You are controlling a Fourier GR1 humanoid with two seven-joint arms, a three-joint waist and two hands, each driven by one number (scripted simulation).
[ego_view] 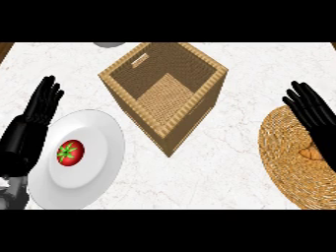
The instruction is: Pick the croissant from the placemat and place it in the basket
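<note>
The golden-brown baked croissant [312, 153] lies on the round woven straw placemat [294, 167] at the right of the white marble table [228, 162], mostly hidden beneath the black right hand [323, 120]; only a small patch shows; I judge it light, soft and flaky, easily crushed, best taken across its thick middle with fingers on one side and thumb on the other. The right hand hovers directly above it, fingers straight and spread, holding nothing. The square woven wicker basket [199, 101] stands well apart at centre. The black left hand [39, 106] rests open beside the white round plate [97, 172] bearing a red tomato [70, 153].
</note>
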